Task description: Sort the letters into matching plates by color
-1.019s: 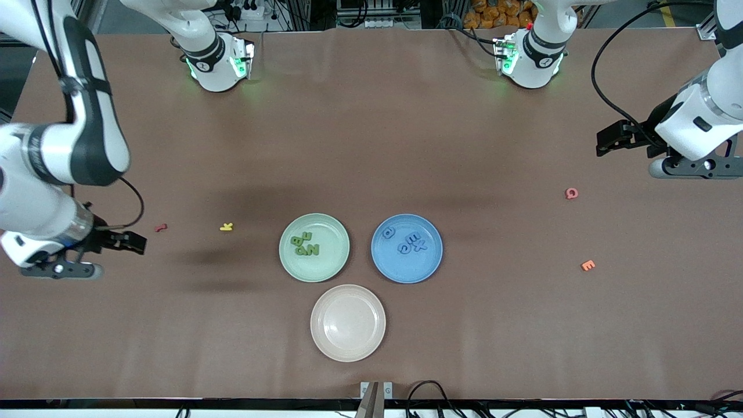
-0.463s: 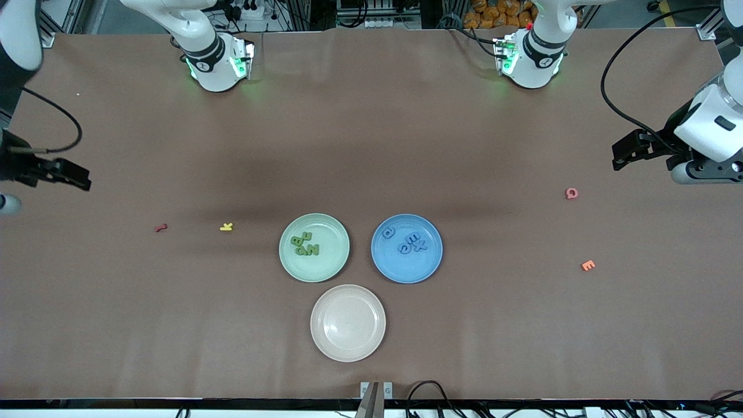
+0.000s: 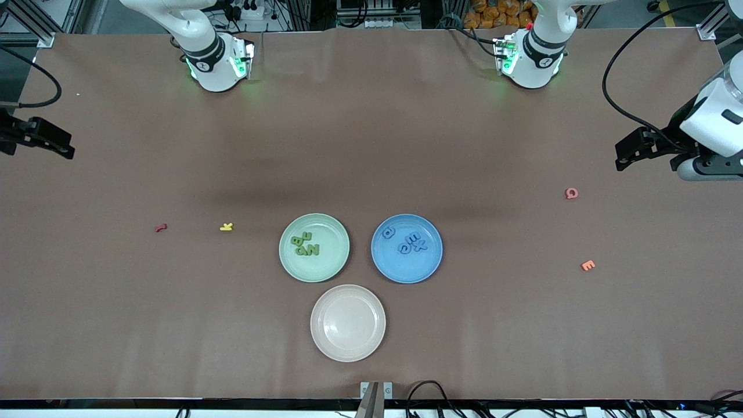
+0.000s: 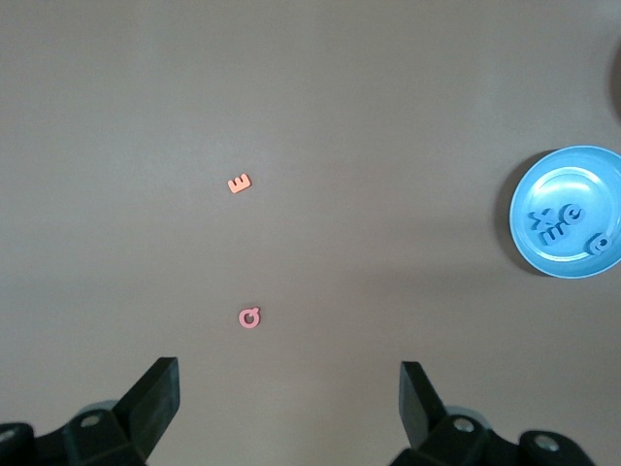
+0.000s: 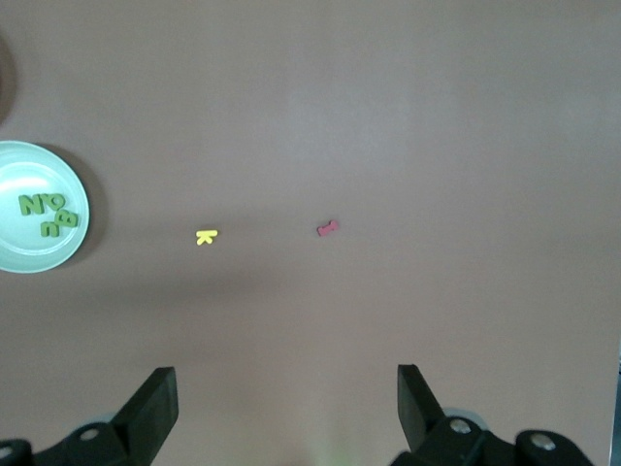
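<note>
Front view: the pale mint green round plate (image 3: 314, 248) holds the chunky green letters (image 3: 305, 244), and at its three o'clock the medium blue round plate (image 3: 406, 248) holds the blue letters (image 3: 411, 244). By the look of it, the sorting is finished. Four stray letters stay on the brown table (image 3: 371, 145); a cream plate (image 3: 347, 323) sits empty.

Left wrist view: the left gripper (image 4: 289, 393) hangs with fingers spread wide and empty; the blue plate (image 4: 567, 213) lies well apart at two o'clock.

Right wrist view: the right gripper (image 5: 286, 400) is equally wide and empty, with the green plate (image 5: 39, 220) well apart at ten o'clock.
</note>
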